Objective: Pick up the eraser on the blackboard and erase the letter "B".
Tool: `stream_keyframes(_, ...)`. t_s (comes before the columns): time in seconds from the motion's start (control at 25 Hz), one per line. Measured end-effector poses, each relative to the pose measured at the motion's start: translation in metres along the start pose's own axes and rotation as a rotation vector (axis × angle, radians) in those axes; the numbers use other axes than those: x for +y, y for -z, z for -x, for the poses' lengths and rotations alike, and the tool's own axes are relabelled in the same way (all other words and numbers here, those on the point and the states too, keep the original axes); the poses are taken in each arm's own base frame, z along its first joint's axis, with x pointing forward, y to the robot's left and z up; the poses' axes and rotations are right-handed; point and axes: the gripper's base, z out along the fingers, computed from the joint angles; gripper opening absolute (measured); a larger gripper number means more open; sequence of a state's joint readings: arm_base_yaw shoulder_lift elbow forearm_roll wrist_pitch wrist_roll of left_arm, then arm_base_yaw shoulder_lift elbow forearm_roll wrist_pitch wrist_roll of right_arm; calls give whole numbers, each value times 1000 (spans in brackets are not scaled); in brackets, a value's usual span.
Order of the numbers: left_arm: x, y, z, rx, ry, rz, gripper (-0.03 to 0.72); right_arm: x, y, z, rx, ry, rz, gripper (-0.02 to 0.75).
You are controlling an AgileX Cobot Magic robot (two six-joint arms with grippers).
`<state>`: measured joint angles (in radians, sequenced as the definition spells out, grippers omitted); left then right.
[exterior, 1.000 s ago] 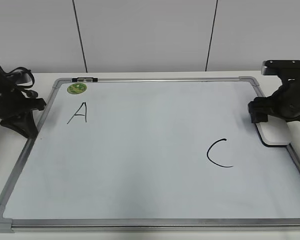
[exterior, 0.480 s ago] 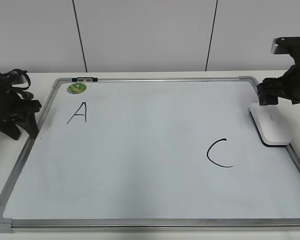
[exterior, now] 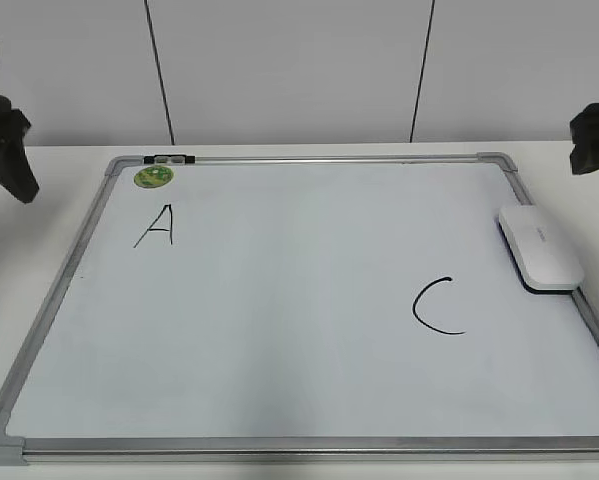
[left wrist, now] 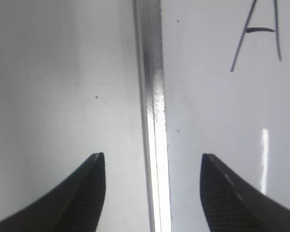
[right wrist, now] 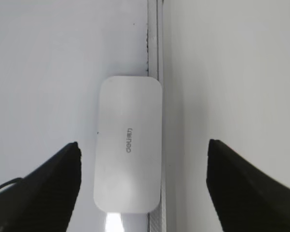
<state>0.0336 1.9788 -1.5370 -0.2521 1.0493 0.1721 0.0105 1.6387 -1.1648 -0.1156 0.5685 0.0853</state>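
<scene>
We find both pincers apart and lifted clear since a second ago; eraser [exterior: 540, 248] released on blackboard [exterior: 279, 445]; no "B" remains.

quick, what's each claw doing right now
Left claw: open, empty, over the blackboard frame.
Right claw: open, empty, above the eraser.

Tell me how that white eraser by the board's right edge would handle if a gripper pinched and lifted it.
The eraser looks like a smooth plastic shell, so it is probably stiff and possibly slippery between fingers. It lies low on the board, partly on top of the frame, so it seems unlikely to tip or roll. It is probably light for its size.
</scene>
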Motion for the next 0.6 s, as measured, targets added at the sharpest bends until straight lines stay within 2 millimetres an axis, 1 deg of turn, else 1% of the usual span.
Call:
stream_keyframes(0.12,-10,36,-9,-20,-18,-11,464,-3,32,-1,2,3,-8,594)
stream_keyframes(0.24,-19,71,-21,-40,-33,-21,449,-4,67,-2,-31,1,-4,594)
stream_keyframes(0.36,-27,103,-33,-96,-26,-23,430,-3,104,-6,-77,19,7,594)
stream_keyframes(0.44,-33,121,-44,-133,-29,-23,424,-1,129,-12,-110,27,16,594)
stream_keyframes(0.56,-49,147,-68,-182,-64,-31,421,0,159,-25,-131,32,26,594)
stream_keyframes(0.6,-54,152,-77,-190,-77,-34,421,0,167,-30,-135,34,27,594)
